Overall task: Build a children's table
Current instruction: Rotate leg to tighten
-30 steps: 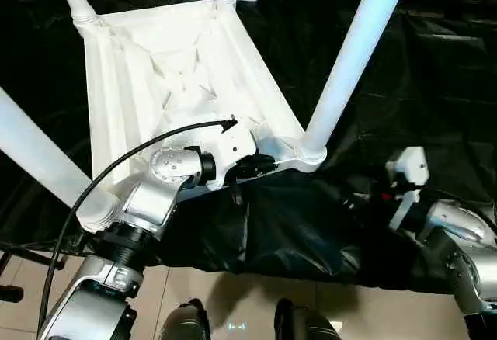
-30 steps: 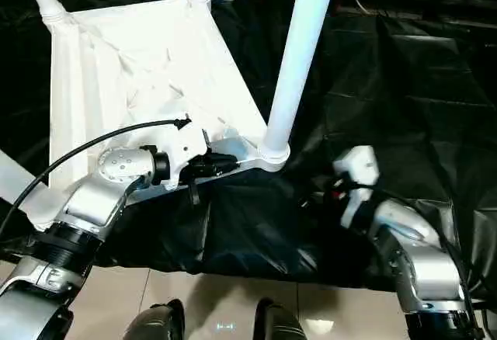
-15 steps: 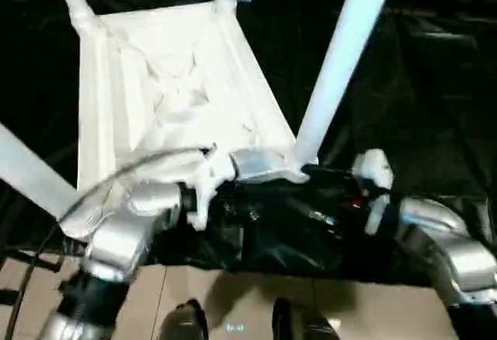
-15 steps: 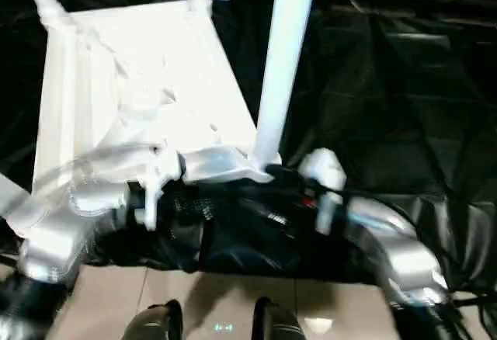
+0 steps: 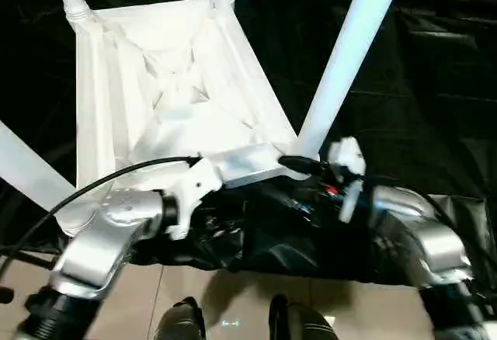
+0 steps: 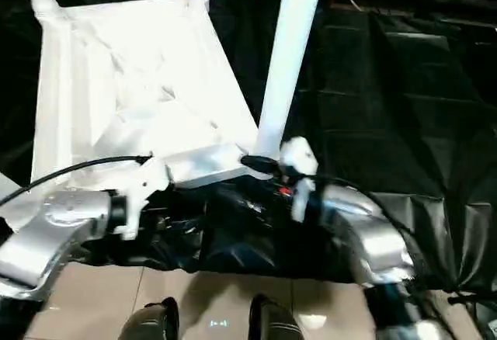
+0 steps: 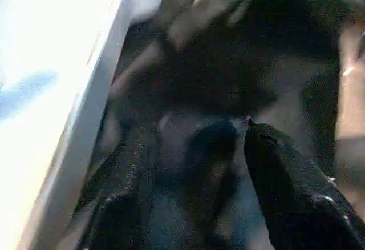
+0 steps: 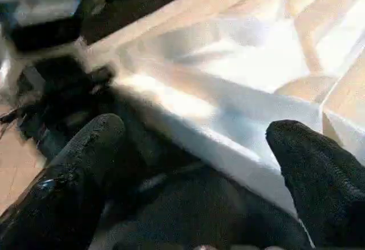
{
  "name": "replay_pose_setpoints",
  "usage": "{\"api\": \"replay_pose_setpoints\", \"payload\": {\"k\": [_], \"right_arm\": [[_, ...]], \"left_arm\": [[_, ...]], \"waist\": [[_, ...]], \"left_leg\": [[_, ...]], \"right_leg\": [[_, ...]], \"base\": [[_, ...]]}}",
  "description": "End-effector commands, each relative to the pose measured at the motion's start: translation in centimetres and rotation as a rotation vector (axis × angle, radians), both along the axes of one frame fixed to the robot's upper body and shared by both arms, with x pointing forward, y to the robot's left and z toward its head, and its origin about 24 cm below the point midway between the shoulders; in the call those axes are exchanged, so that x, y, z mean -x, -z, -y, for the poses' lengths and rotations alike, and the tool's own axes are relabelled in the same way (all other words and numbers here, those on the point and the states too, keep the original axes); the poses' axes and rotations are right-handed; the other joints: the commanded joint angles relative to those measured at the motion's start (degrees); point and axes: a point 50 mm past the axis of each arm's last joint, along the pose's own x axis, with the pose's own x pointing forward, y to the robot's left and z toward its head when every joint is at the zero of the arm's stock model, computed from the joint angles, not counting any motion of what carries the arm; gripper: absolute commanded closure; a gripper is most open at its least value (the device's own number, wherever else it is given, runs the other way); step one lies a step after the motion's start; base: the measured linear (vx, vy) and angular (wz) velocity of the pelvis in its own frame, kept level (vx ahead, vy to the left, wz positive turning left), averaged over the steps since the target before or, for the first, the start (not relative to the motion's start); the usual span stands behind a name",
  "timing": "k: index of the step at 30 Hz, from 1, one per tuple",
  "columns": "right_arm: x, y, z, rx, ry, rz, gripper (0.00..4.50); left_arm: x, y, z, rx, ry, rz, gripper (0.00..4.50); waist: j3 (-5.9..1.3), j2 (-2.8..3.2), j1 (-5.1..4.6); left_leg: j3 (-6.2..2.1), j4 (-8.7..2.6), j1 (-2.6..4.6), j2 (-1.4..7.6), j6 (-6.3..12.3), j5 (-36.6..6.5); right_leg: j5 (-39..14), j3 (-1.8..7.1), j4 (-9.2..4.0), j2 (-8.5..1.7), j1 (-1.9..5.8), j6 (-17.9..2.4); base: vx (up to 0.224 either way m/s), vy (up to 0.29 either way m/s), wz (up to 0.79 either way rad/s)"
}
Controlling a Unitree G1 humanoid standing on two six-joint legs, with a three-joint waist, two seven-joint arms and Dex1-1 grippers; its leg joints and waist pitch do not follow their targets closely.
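Table: the children's table (image 5: 167,84) lies upside down on a black sheet (image 5: 435,99), legs pointing up, filling the 10 to 12 o'clock part of the head view.
Left gripper (image 7: 188,198): by the table's near edge at 7 o'clock; fingers (image 7: 285,187) parted, nothing between them.
Right gripper (image 8: 194,164): at 5 o'clock; fingers (image 8: 85,158) spread wide around the near rim, clamping nothing.

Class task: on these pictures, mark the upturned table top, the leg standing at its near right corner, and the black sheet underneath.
table top (image 5: 167,84), left eye view, ribbed underside
near right leg (image 5: 349,53), left eye view, mid tube
black sheet (image 6: 388,123), right eye view, bare creased stretch at the right
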Motion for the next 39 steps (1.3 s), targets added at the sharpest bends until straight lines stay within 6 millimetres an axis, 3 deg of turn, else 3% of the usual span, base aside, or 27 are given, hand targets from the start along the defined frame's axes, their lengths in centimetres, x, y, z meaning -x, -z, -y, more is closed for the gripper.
{"api": "replay_pose_setpoints", "payload": {"k": [1, 5, 9, 16, 22, 23, 25, 29, 30, 31, 32, 34, 36, 37, 39], "right_arm": [[-0.4, 0.0, 0.4, 0.014, 0.048, 0.011, 0.0], [-2.8, -0.2, 0.4, -0.041, 0.298, 0.014, 0.0], [-4.0, -0.4, -0.1, -0.108, 0.4, -0.014, 0.0], [-4.9, -0.6, -1.9, -0.125, 0.435, -0.002, 0.0], [-6.3, -0.5, -1.0, -0.114, 0.57, -0.005, 0.0], [-6.2, -0.5, -1.0, -0.117, 0.561, -0.004, 0.0], [-6.0, -0.5, -1.0, -0.118, 0.55, -0.002, 0.0], [-4.8, -0.1, -1.2, -0.104, 0.465, 0.013, 0.0], [-4.1, 0.1, -1.2, -0.097, 0.433, 0.017, 0.0], [-3.9, 0.2, -1.2, -0.097, 0.425, 0.017, 0.0], [-3.2, 0.4, -1.1, -0.09, 0.403, 0.017, 0.0], [-2.0, 0.8, -0.8, -0.082, 0.37, 0.01, 0.0], [-2.0, 0.8, -0.8, -0.082, 0.37, 0.01, 0.0], [-1.0, 1.2, -0.3, -0.067, 0.347, 0.007, 0.0], [-0.3, 1.3, 0.2, -0.052, 0.333, 0.005, 0.0]], "left_arm": [[0.1, -0.2, -0.4, -0.026, -0.02, 0.018, 1.42], [-0.9, -0.6, -2.5, -0.098, -0.139, 0.068, 1.17], [-1.5, -1.3, -3.0, -0.102, -0.172, 0.105, 0.79], [-2.6, -1.8, -3.5, -0.115, -0.243, 0.177, 0.09], [-2.4, -2.5, -2.2, 0.016, -0.235, 0.244, 0.04], [-1.9, -2.6, -1.7, 0.071, -0.217, 0.233, 0.04], [-1.5, -2.6, -1.5, 0.113, -0.209, 0.221, 0.04], [0.0, -2.2, -1.8, 0.241, -0.206, 0.174, 0.04], [0.7, -1.8, -2.5, 0.247, -0.211, 0.15, 0.04], [0.9, -1.7, -2.7, 0.247, -0.211, 0.143, 0.04], [1.6, -1.5, -3.2, 0.245, -0.208, 0.127, 0.04], [2.8, -1.4, -4.2, 0.252, -0.197, 0.087, 0.04], [2.8, -1.4, -4.2, 0.252, -0.197, 0.087, 0.04], [4.2, -1.4, -5.3, 0.249, -0.174, 0.03, 0.04], [5.3, -1.2, -6.4, 0.235, -0.16, -0.015, 0.04]], "waist": [[-4.3, 0.46, 0.16], [-4.56, 0.62, 0.36], [-4.73, 0.97, 0.45], [-5.14, 1.05, 0.54], [-5.28, 1.4, 0.91], [-5.38, 1.7, 1.08], [-5.44, 1.33, 0.91], [-5.64, 2.15, 1.24], [-5.45, 2.03, 1.21], [-5.42, 2.58, 1.32], [-5.41, 2.31, 1.28], [-5.22, 2.73, 1.31], [-5.05, 2.66, 1.32], [-4.98, 3.11, 1.49], [-4.48, 3.62, 1.79]], "left_leg": [[-0.96, -3.4, 1.0, 2.14, 5.54, -4.3], [-0.96, -3.53, 1.14, 2.15, 3.55, -5.7], [-0.91, -3.65, 1.28, 1.97, 1.88, -6.7], [-0.97, -3.44, 0.91, 1.79, 1.98, -5.4], [-0.85, -3.31, 1.06, 1.81, 1.23, -6.0], [-0.93, -3.25, 0.99, 1.82, 1.76, -5.4], [-0.89, -3.21, 0.71, 1.82, 2.06, -4.6], [-0.93, -3.12, 0.77, 1.8, 2.91, -6.0], [-0.9, -3.24, 0.81, 1.83, 2.78, -7.0], [-1.07, -3.3, 0.7, 1.84, 2.51, -7.8], [-1.04, -3.39, 0.78, 1.91, 2.38, -8.6], [-1.15, -3.62, 0.87, 1.97, 1.75, -11.4], [-1.14, -3.79, 0.91, 1.98, 1.64, -12.8], [-1.24, -3.88, 1.1, 1.93, 1.16, -14.2], [-1.5, -4.32, 0.83, 2.07, 0.56, -16.1]], "right_leg": [[-6.1, 2.74, -2.94, -3.47, 3.35, -15.5], [-8.0, 2.78, -2.99, -3.59, 3.31, -15.4], [-9.2, 2.84, -3.1, -3.45, 3.26, -14.7], [-5.3, 2.8, -2.45, -3.35, 3.57, -15.0], [-4.2, 2.88, -2.36, -3.38, 3.56, -15.9], [-2.0, 2.79, -2.0, -3.2, 3.64, -16.1], [0.0, 2.76, -1.83, -3.17, 3.87, -16.7], [0.0, 2.66, -1.97, -3.07, 3.92, -16.9], [-1.2, 2.58, -2.3, -2.96, 3.84, -16.7], [-2.1, 2.55, -2.28, -3.08, 3.93, -16.6], [-3.0, 2.52, -2.54, -3.07, 3.96, -16.2], [-6.7, 2.56, -2.98, -3.03, 3.83, -15.5], [-9.5, 2.59, -3.33, -3.03, 3.67, -15.1], [-13.0, 2.62, -3.58, -3.18, 3.52, -14.6], [-16.8, 2.63, -3.84, -3.2, 3.44, -12.8]], "base": [[0.0, 0.0, 0.0], [0.0, 0.0, 0.0], [0.0, 0.0, 0.0], [0.0, 0.0, 0.0], [0.0, 0.0, 0.0], [0.0, 0.0, 0.0], [0.0, 0.0, 0.0], [0.0, 0.0, 0.0], [0.0, 0.0, 0.0], [0.0, 0.0, 0.0], [0.0, 0.0, 0.0], [0.0, 0.0, 0.0], [0.0, 0.0, 0.0], [0.0, 0.0, 0.0], [0.0, 0.0, 0.0]]}}
